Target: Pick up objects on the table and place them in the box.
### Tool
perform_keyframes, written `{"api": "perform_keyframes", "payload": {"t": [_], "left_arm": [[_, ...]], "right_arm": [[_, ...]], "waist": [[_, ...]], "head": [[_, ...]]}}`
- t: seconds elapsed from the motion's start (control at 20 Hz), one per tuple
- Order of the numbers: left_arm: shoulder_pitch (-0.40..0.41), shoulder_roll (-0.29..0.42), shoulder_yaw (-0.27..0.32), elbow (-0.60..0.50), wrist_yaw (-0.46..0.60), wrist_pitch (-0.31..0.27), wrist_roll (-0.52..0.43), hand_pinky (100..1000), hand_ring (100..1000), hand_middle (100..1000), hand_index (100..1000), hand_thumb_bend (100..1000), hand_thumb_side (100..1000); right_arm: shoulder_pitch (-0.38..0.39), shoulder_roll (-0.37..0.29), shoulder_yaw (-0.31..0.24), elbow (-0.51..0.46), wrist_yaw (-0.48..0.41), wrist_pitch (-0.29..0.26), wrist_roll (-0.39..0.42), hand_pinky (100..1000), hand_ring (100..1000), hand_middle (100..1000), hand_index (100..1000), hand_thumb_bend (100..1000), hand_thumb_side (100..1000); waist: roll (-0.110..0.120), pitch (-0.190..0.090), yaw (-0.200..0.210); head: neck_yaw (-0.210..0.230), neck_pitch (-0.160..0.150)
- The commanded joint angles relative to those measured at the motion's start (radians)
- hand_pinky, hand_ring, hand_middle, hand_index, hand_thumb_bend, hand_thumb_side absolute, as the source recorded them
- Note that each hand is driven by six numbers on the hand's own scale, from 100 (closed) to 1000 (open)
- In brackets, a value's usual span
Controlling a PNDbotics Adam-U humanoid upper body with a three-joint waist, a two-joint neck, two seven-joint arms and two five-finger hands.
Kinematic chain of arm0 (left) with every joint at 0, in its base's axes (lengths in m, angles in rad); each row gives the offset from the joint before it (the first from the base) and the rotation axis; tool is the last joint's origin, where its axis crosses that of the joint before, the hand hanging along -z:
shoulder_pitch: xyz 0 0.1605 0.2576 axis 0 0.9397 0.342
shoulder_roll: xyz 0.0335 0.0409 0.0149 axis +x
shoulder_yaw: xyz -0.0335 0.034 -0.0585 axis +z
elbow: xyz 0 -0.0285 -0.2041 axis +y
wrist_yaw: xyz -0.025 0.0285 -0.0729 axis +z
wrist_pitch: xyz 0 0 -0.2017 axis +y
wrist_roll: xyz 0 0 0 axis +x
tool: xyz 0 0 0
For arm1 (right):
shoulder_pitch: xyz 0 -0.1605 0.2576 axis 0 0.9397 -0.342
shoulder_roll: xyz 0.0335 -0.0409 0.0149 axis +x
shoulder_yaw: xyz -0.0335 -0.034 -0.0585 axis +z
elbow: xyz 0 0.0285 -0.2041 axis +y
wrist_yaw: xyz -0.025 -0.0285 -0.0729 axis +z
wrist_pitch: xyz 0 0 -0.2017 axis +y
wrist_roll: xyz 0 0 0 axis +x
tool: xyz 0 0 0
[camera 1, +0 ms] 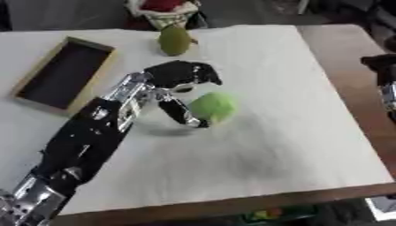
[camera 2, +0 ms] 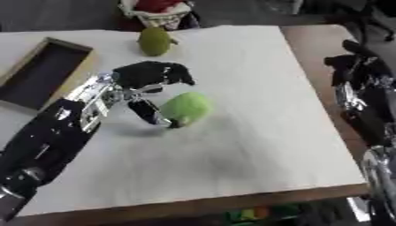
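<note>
- A light green ball-shaped object (camera 1: 214, 107) sits near the middle of the white cloth (camera 1: 263, 145), a soft shadow under it and to its left.
- The robot's left hand (camera 1: 179, 79) is right at it: the thumb (camera 1: 179, 112) reaches under and along its left side and seems to touch it, while the dark fingers (camera 1: 203, 74) arch just above and behind it. They curl toward the ball but I cannot tell whether they have closed on it; the grasp looks partly open.
- The left arm (camera 1: 85, 137), black with silver joints, runs from the lower left corner up across the cloth to that hand.
- A second object, an olive-green pear-like fruit (camera 1: 175, 40), lies on its side near the far edge of the cloth, well apart from the ball and beyond the hand.
- The box (camera 1: 37, 99), a shallow wooden tray with a dark inside, lies on the far left of the table, tilted askew. Nothing shows inside it.
- The right hand (camera 2: 357, 62) hangs at the right side, off the cloth and over the bare brown table (camera 2: 325, 42); it is a dark blur, so I cannot tell how its fingers stand.
- Behind the far edge stands a basket (camera 1: 169, 16) with something red in it.
</note>
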Motion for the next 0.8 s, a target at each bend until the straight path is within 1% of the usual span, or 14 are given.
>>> {"api": "perform_keyframes", "payload": {"t": [0.05,0.1,0.15,0.2,0.25,0.3,0.4,0.45,0.5,0.6,0.7,0.8], "left_arm": [[-0.026,-0.013,0.028,0.036,-0.019,-0.004,0.006,762,964,821,900,454,570],[-0.025,-0.018,0.033,0.048,-0.019,-0.007,0.005,749,960,812,894,398,556],[-0.023,-0.022,0.036,0.059,-0.018,-0.011,0.003,748,960,811,893,391,555],[-0.022,-0.025,0.039,0.069,-0.017,-0.014,0.001,735,949,795,879,351,519],[-0.02,-0.027,0.041,0.075,-0.017,-0.015,0.002,716,931,771,866,305,453],[-0.018,-0.028,0.045,0.081,-0.016,-0.015,0.005,681,905,739,840,204,338],[-0.013,-0.03,0.059,0.088,0.0,-0.005,0.033,631,869,683,800,100,196],[-0.01,-0.03,0.067,0.091,0.017,0.001,0.052,588,844,639,770,100,190],[-0.009,-0.029,0.075,0.094,0.041,0.008,0.073,561,827,610,746,100,208],[-0.008,-0.023,0.084,0.096,0.096,0.018,0.105,529,809,581,721,100,248],[-0.005,-0.013,0.095,0.092,0.157,0.033,0.125,518,814,580,718,100,259],[-0.002,0.005,0.103,0.077,0.214,0.05,0.121,512,829,588,724,100,262]], "right_arm": [[-0.013,-0.021,-0.004,-0.024,0.0,-0.002,-0.002,903,814,660,901,100,470],[-0.013,-0.02,-0.003,-0.024,-0.002,-0.002,0.0,900,814,660,902,100,470],[-0.013,-0.02,-0.003,-0.023,-0.003,-0.002,0.003,899,814,660,902,100,470],[-0.014,-0.019,-0.002,-0.023,-0.004,-0.002,0.005,890,814,660,902,100,470],[-0.014,-0.019,-0.002,-0.023,-0.005,-0.002,0.007,884,813,659,902,100,470],[-0.014,-0.018,-0.003,-0.023,-0.005,-0.002,0.008,880,813,659,902,100,470],[-0.012,-0.018,-0.004,-0.023,-0.006,-0.001,0.009,878,812,659,902,100,470],[-0.011,-0.017,-0.005,-0.023,-0.006,-0.001,0.009,876,812,658,902,100,470],[-0.01,-0.017,-0.006,-0.023,-0.007,0.0,0.009,874,811,658,902,100,470],[-0.009,-0.016,-0.007,-0.024,-0.007,0.0,0.009,872,810,657,902,100,470],[-0.008,-0.015,-0.008,-0.025,-0.008,0.0,0.009,869,809,655,901,100,470],[-0.008,-0.015,-0.009,-0.026,-0.008,0.0,0.01,865,808,654,902,100,470]], "waist": [[-0.004,-0.011,-0.006],[-0.003,-0.01,-0.007],[-0.003,-0.009,-0.008],[-0.003,-0.008,-0.009],[-0.003,-0.008,-0.01],[-0.002,-0.008,-0.01],[-0.001,-0.007,-0.009],[-0.001,-0.007,-0.009],[0.0,-0.008,-0.008],[0.0,-0.008,-0.006],[0.001,-0.008,-0.004],[0.003,-0.008,-0.001]], "head": [[0.002,0.005],[0.002,0.005],[0.002,0.005],[0.002,0.005],[0.002,0.005],[0.002,0.005],[0.001,0.005],[0.0,0.005],[-0.001,0.005],[-0.003,0.005],[-0.004,0.005],[-0.005,0.005]]}}
